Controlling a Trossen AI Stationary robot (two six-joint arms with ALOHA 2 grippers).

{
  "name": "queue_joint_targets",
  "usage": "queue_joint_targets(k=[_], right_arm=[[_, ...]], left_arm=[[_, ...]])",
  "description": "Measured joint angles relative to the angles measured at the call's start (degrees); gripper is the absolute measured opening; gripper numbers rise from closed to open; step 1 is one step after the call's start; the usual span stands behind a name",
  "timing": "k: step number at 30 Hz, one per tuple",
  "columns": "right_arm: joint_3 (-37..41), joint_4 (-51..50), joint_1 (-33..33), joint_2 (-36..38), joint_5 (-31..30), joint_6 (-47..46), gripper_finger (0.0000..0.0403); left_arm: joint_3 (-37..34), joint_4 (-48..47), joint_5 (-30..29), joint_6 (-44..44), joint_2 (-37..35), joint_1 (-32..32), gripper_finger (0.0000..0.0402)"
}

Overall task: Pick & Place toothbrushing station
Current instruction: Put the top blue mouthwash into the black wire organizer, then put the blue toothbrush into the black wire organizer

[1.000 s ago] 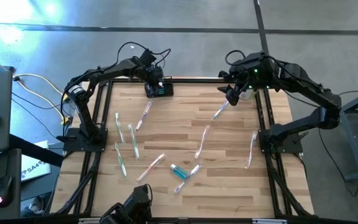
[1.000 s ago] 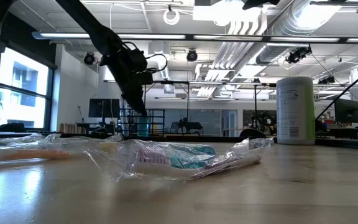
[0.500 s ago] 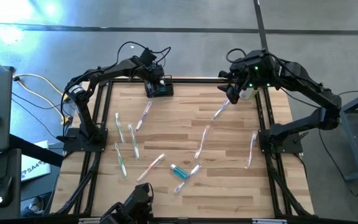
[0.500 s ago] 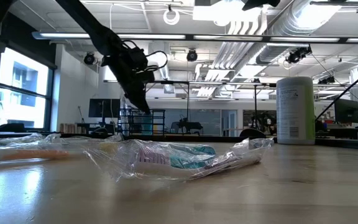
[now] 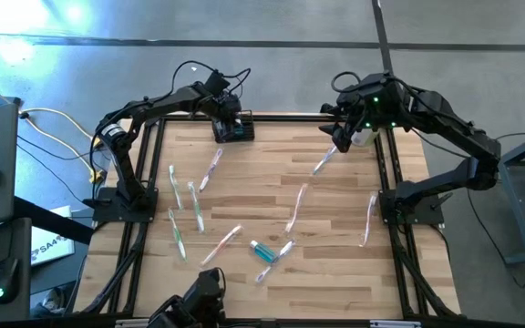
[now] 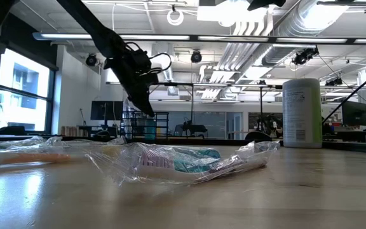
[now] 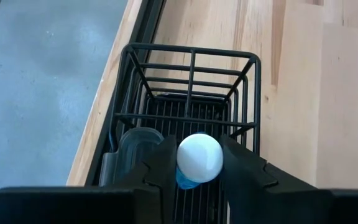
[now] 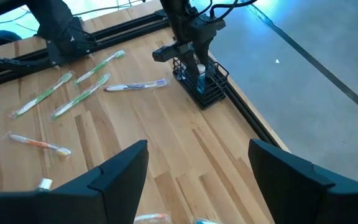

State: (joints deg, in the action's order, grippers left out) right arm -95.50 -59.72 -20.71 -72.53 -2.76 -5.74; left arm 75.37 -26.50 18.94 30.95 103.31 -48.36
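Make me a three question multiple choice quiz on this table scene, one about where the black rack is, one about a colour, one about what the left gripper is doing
1. Where does the black wire rack stand?
A. at the far edge of the table, on the left arm's side
B. at the table's middle
C. beside the white cylindrical container

2. What colour is the cap of the tube between the left gripper's fingers?
A. red
B. white
C. black

3. What is the left gripper doing?
A. hanging open over bare wood
B. holding a toothbrush
C. shut on the tube over the rack

Answers: 1 A, the high view shows the rack at that edge. 2 B, the left wrist view shows a white cap on a blue body. 3 C, both fingers press the tube's sides above the rack.
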Motion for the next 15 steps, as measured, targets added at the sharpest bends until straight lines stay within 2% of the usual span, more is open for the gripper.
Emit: queue_joint_targets(k=[7,15], right_arm=[[0.0,-0.02,0.0,0.0,0.02,0.02,0.0271],[0.0,-0.37,0.0,0.0,0.02,0.02,0.0271]], left_arm=[[-0.02,0.33,0.16,-1.65,0.04,0.0,0.0156],[2.34,-1.44,-0.48,-3.16,0.37,0.07,0.0146]])
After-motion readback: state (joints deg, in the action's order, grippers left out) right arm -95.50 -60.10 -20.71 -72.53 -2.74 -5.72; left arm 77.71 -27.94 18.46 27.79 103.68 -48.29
